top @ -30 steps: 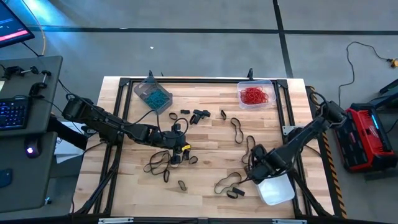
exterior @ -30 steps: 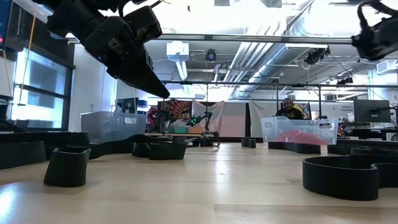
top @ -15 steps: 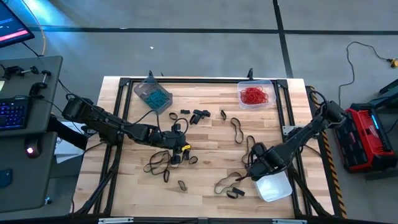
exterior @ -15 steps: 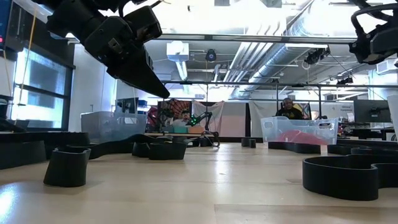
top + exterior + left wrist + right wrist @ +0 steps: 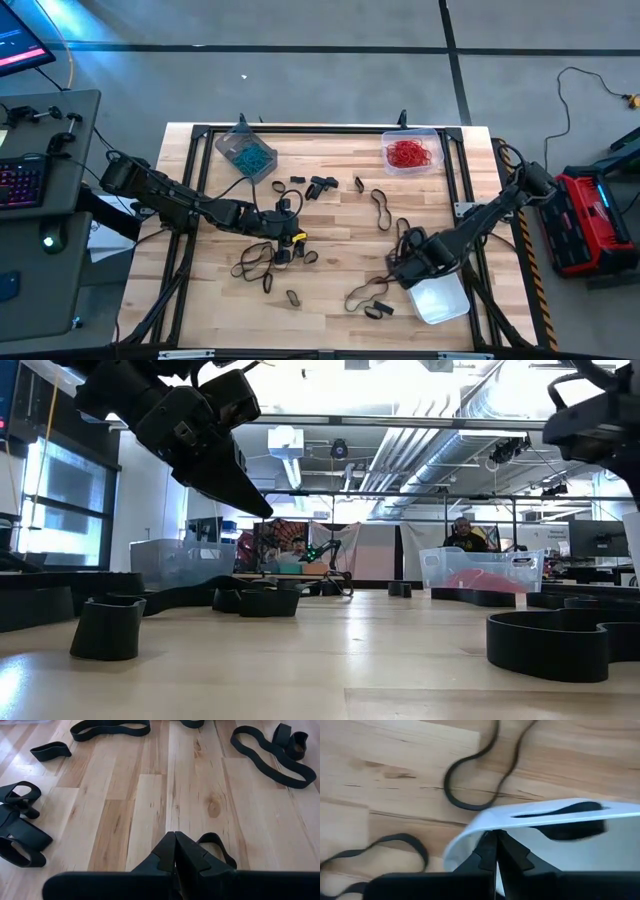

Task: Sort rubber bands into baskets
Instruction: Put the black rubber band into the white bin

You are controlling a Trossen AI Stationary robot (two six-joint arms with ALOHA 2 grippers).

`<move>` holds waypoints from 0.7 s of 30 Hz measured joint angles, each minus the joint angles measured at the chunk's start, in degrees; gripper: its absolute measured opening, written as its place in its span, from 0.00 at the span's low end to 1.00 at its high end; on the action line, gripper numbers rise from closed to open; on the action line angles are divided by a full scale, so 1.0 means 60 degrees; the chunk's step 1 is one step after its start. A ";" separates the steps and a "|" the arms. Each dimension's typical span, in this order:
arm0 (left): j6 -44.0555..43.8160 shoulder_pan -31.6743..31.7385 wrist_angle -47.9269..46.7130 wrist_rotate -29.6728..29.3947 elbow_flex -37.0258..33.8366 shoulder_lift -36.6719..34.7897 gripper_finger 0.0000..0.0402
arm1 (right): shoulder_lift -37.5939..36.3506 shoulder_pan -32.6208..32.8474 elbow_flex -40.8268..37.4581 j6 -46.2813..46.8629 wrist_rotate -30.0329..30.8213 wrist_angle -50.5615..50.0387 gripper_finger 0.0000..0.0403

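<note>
My right gripper point(image 5: 404, 272) point(image 5: 493, 836) points down near the table's front right, shut on the whitish basket point(image 5: 440, 298). One black rubber band point(image 5: 570, 825) lies inside this basket. My left gripper point(image 5: 296, 240) point(image 5: 175, 840) hangs shut above the table's middle and slants down. It touches nothing, and a small black band point(image 5: 216, 846) lies on the wood just below its tips. Black rubber bands point(image 5: 380, 206) lie scattered over the table. The grey-tinted basket point(image 5: 246, 152) holds teal bands. The clear basket point(image 5: 410, 152) holds red bands. My right gripper pinches the whitish basket's rim point(image 5: 479, 827) between its two shut fingers, which come from above and point down. The wall looks tilted under the fingers. I cannot tell whether the basket's bottom rests on the table.
A dark frame point(image 5: 330, 130) runs round the wooden table top. Long black loops point(image 5: 365, 297) point(image 5: 255, 262) lie by the right gripper point(image 5: 470, 795) and near the left arm. Bare wood lies between the two far baskets. People and benches show far behind in the low view.
My right gripper has rolled about its downward axis and shifted a little toward the table's left edge. It has stayed shut on the whitish basket, which has turned and come along with it. The left arm has kept still.
</note>
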 joint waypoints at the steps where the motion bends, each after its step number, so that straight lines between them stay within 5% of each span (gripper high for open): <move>1: 0.0001 0.0001 -0.0004 0.0000 0.0000 0.0000 0.00 | 0.0000 0.0003 0.0000 0.0021 0.0067 0.0124 0.00; 21: 0.0000 -0.0002 -0.0001 0.0000 0.0000 0.0000 0.00 | 0.0000 -0.0040 0.0002 -0.0824 0.0463 0.0281 0.00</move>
